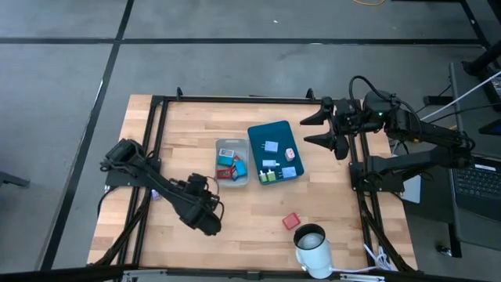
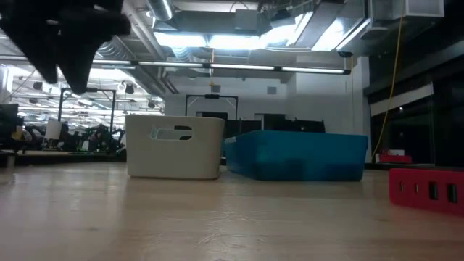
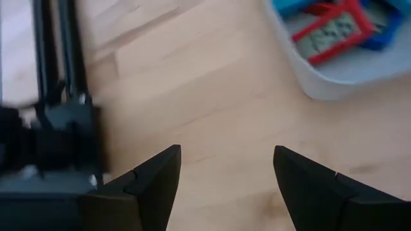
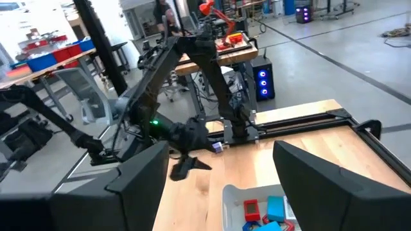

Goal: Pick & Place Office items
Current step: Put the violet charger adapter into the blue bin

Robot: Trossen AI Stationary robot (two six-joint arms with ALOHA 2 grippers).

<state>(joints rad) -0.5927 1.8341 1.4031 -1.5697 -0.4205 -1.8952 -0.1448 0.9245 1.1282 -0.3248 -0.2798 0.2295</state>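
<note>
Left gripper fingers spread, empty, over bare wood just near-left of the grey rectangular plastic bin; right gripper also spread, parked by the table's far-right edge. Small colourful office items lie in the bin and the teal rectangular tray; long axes too small to tell. One red blocky piece sits alone, tilted, open wood around it, beside a white cylinder
</note>
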